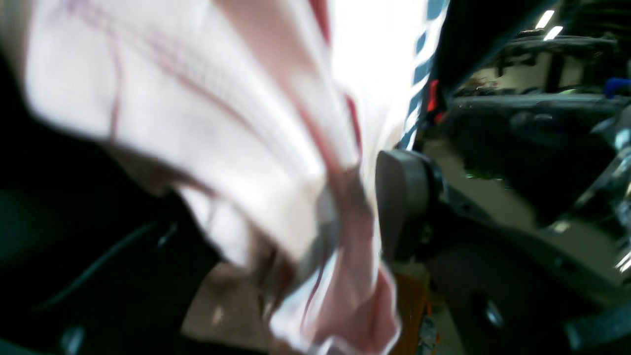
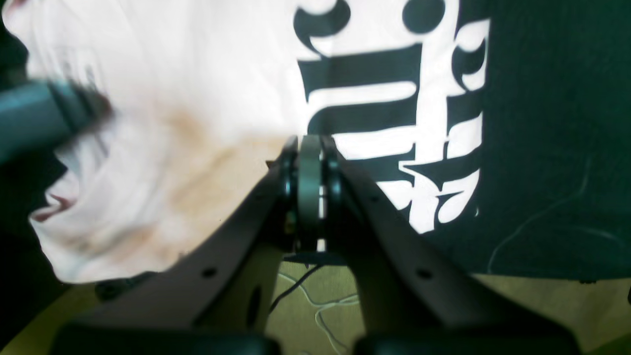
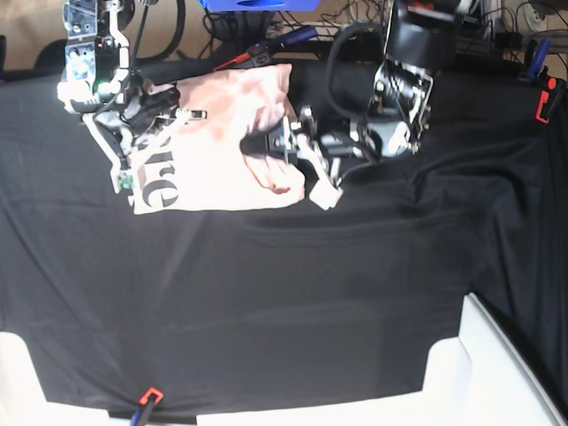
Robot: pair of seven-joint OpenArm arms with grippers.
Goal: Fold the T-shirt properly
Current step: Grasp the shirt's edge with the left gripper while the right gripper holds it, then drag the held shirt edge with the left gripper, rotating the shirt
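The pale pink T-shirt (image 3: pixel 222 115) lies on the black cloth (image 3: pixel 311 293) at the back left, its right part folded over and bunched. Black lettering (image 3: pixel 155 177) shows near its left edge. My left gripper (image 3: pixel 266 146) reaches in from the right to the bunched edge. In the blurred left wrist view its jaws (image 1: pixel 362 207) stand open, with pink T-shirt cloth (image 1: pixel 197 123) draped over one finger and hanging between them. My right gripper (image 2: pixel 310 143) is shut, its tips against the T-shirt (image 2: pixel 172 98) beside the lettering (image 2: pixel 374 98). I cannot tell whether it pinches cloth.
White blocks sit at the near right (image 3: pixel 497 373) and near left (image 3: pixel 18 373) corners. A blue box (image 3: pixel 257 4) and cables lie behind the T-shirt. Red-tipped clamps sit at the front edge (image 3: pixel 146 398) and far right (image 3: pixel 546 98).
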